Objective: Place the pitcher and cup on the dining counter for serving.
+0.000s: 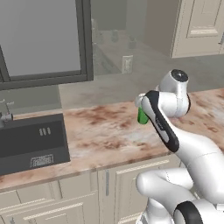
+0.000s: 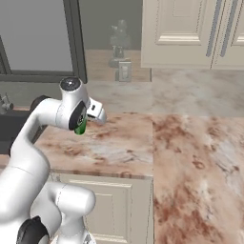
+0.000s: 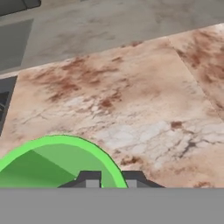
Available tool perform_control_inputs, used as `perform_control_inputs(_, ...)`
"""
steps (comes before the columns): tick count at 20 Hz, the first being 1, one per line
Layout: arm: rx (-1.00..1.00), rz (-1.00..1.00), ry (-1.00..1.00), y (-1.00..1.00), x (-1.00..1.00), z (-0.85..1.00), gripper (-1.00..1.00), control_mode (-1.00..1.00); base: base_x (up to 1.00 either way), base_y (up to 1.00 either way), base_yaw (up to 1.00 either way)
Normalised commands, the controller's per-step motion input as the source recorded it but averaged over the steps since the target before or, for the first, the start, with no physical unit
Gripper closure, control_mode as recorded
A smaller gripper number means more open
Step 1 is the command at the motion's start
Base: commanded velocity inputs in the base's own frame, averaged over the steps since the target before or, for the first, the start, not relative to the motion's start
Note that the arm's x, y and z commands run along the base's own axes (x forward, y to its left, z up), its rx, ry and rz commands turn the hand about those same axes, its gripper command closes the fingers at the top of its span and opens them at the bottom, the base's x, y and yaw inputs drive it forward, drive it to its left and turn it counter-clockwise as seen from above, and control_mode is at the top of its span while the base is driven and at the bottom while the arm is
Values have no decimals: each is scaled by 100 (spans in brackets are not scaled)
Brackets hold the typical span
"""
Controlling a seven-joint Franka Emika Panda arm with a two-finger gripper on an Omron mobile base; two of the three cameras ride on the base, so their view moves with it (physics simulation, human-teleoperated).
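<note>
The cup (image 1: 142, 117) is a small bright green tumbler, held just above the marbled sink counter (image 1: 109, 135) by the arm's hand. In the hand view my gripper (image 3: 111, 180) is shut on the cup's rim (image 3: 52, 164), one dark fingertip inside and one outside. From the right base view the cup (image 2: 81, 127) hangs under the white wrist. The pitcher is out of view. A marbled slab (image 2: 200, 162) runs toward the camera on the right; I cannot tell whether it is the dining counter.
A dark sink (image 1: 30, 140) with a faucet (image 1: 4, 116) sits at the counter's left, under a large window (image 1: 43, 39). A wall outlet (image 2: 124, 71) is on the backsplash. Cream cabinets (image 1: 78, 192) are below the counter.
</note>
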Motion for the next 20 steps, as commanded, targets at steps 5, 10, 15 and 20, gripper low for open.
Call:
perform_control_inputs(5,0,0,0,0,0,0,100,100,-32,4,17)
perform_control_inputs(10,0,0,0,0,0,0,100,100,-58,40,77)
perform_control_inputs(15,0,0,0,0,0,0,100,100,-24,33,99)
perform_control_inputs(20,0,0,0,0,0,0,100,100,-17,19,100)
